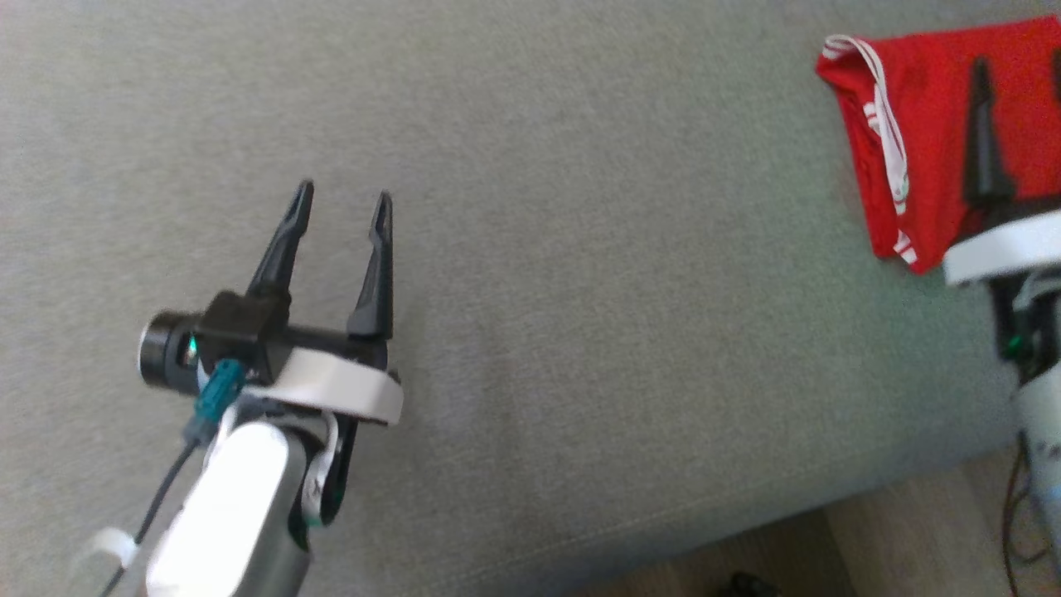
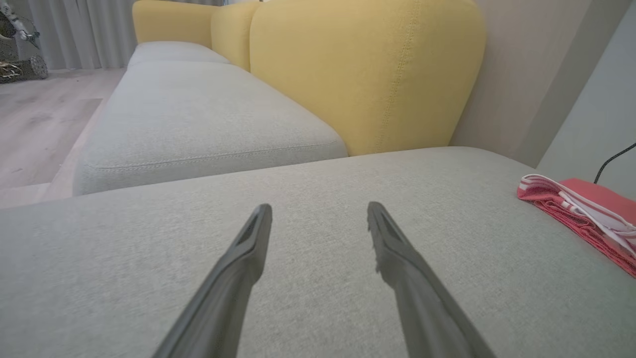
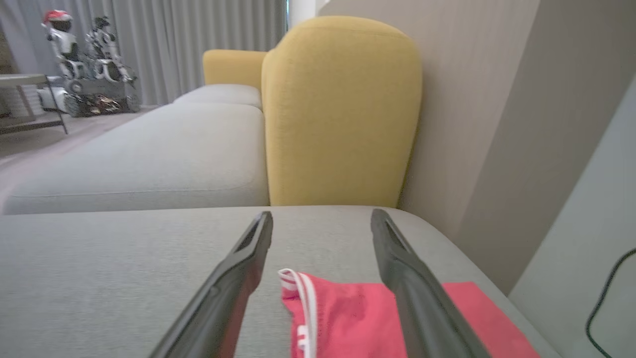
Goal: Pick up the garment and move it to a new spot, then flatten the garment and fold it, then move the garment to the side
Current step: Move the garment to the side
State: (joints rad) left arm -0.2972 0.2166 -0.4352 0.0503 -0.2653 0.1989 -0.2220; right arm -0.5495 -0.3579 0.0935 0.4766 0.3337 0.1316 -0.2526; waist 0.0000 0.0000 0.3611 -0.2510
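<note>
Right hand (image 3: 320, 216) agape over garment (image 3: 348, 308)

One red garment (image 1: 928, 124), one left gripper (image 1: 344, 193), one right gripper (image 3: 322, 215), two fingers (image 2: 248, 248) each, one grey sofa (image 1: 580, 249).

A grey sofa (image 1: 580, 290) carries yellow back cushions (image 2: 367, 74) along its rear. Wooden floor (image 2: 35, 114) lies before it, grey curtains (image 3: 174, 44) hang beyond its far end, and a black cable (image 3: 603, 293) runs beside its near end.

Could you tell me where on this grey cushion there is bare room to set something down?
Bare: the wide middle of the cushion, between the left gripper and the garment. Crowded: the far right corner, where the right gripper hangs open over the garment.
</note>
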